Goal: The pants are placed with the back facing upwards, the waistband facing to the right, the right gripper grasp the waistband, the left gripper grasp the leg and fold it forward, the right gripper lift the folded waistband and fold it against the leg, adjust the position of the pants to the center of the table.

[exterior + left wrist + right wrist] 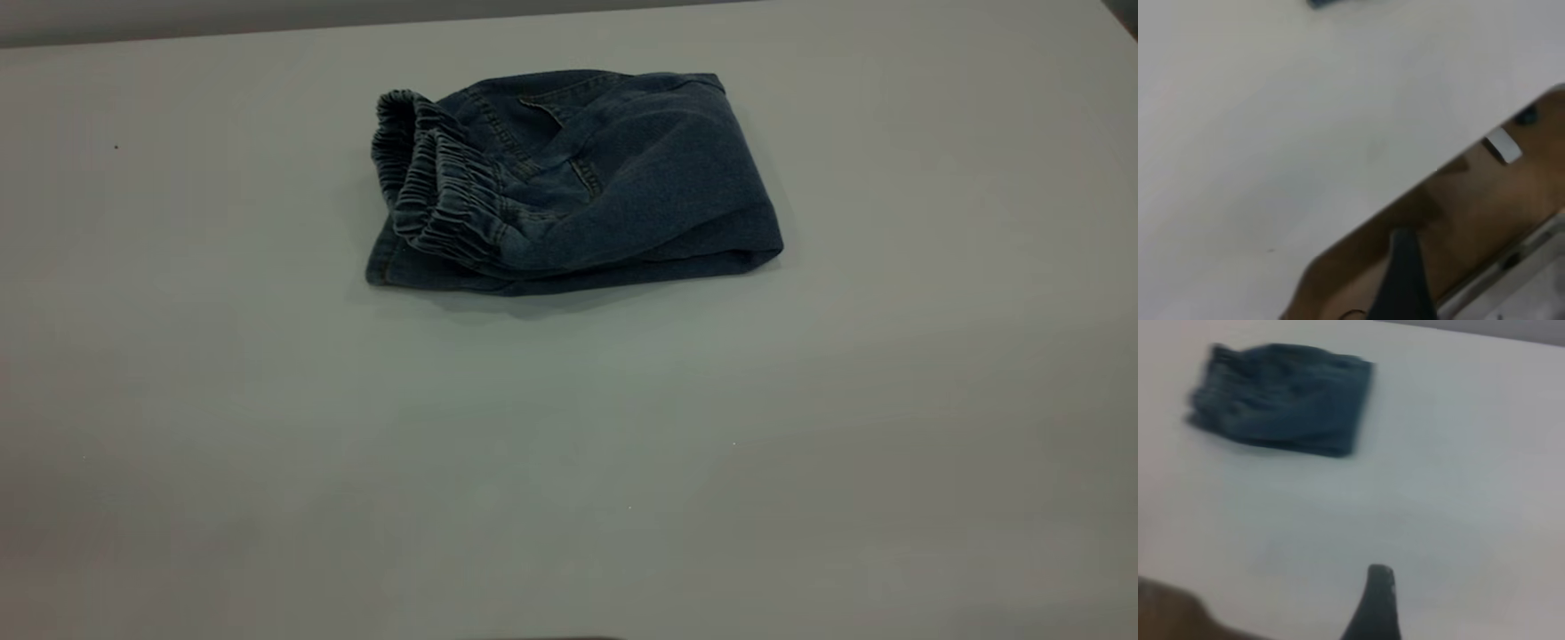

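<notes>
Blue denim pants are lying folded in the upper middle of the white counter, likely finished, while both end effectors are sitting far away, grip impossible to tell.

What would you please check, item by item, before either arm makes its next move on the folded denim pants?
1. Blue denim pants folded into one compact bundle: ok.
2. Elastic waistband lying on top at the bundle's left end in the exterior view: ok.
3. Bundle centred on the plain pale grey table: not ok, it lies toward the far edge.
4. Both arms clear of the bundle: ok; none shows in the exterior view.
5. Left tool over the table's edge, away from the denim: ok; open or shut, cannot tell.
6. Right tool back from the bundle over bare table: ok; open or shut, cannot tell.
</notes>
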Controlling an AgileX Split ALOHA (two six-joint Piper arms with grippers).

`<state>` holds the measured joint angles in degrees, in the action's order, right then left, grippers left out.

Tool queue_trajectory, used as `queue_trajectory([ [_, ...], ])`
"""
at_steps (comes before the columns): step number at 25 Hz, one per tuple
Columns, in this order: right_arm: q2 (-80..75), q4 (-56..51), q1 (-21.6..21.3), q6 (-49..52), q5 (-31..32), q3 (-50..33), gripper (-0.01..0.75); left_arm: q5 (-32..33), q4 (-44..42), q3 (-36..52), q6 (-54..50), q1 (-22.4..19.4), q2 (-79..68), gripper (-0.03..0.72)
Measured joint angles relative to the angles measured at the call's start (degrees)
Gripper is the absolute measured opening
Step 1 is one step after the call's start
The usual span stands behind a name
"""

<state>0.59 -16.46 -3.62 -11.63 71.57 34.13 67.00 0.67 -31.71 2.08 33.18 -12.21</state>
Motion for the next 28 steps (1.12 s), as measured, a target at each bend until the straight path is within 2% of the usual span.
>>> queue_trajectory([
  [8,0.02,6.46,0.0,0.82,-5.05,-6.73,0.586,-1.55,0.88,2.85,0.1,0.0,0.0,0.546],
  [28,0.02,6.6,0.0,1.5,-5.42,-6.91,0.586,-2.75,0.95,3.48,0.22,0.0,0.0,0.546],
])
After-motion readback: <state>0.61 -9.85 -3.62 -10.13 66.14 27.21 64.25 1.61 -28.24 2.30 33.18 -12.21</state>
